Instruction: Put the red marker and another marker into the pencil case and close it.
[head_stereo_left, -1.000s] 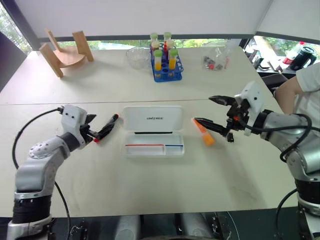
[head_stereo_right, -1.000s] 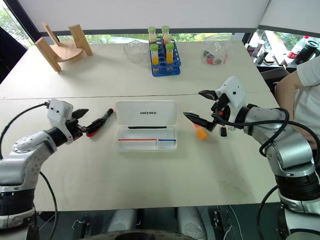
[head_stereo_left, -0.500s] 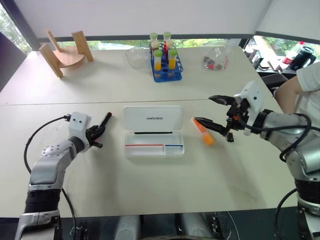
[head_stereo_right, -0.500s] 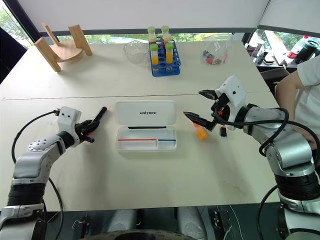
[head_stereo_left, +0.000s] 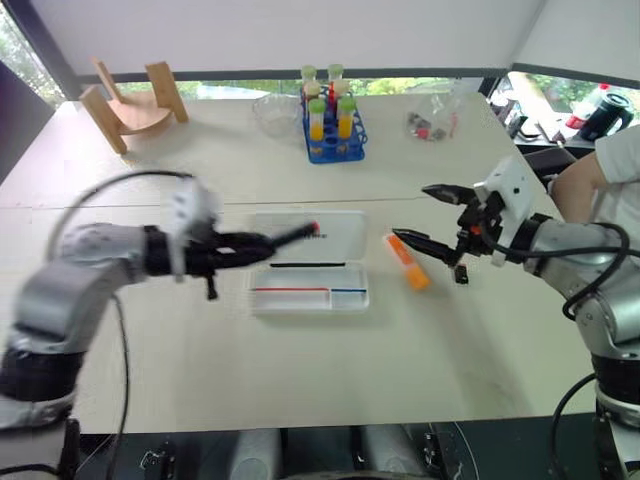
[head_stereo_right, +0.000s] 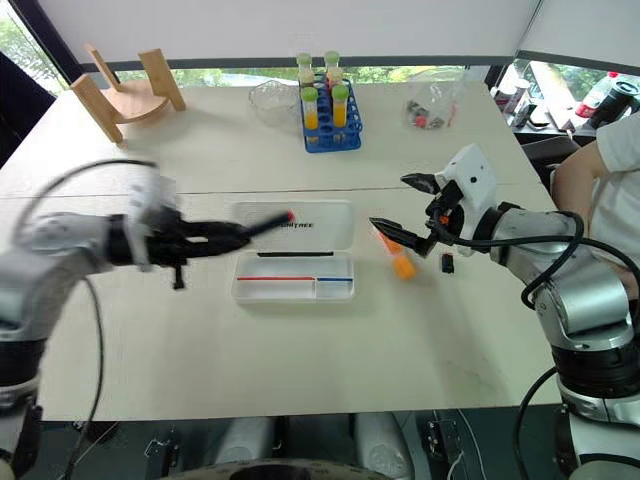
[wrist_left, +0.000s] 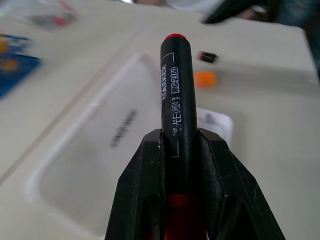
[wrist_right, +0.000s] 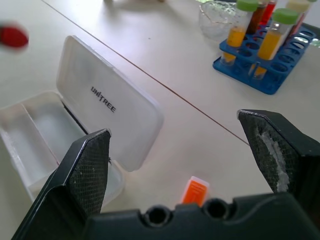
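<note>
Left gripper (wrist_left: 180, 145) clamps the red marker (wrist_left: 176, 95) over the apparently empty open pencil case (head_stereo_left: 308, 288) (orange marker (head_stereo_left: 407, 262) untouched, right gripper (head_stereo_left: 432, 218) wide open).

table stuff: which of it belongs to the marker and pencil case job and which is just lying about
Part of the job:
- red marker, clamped in the left gripper
- orange marker, lying on the table under the open right gripper
- pencil case, lid open

Just lying about:
- blue tube rack
- glass bowl
- wooden stand
- clear bag
</note>
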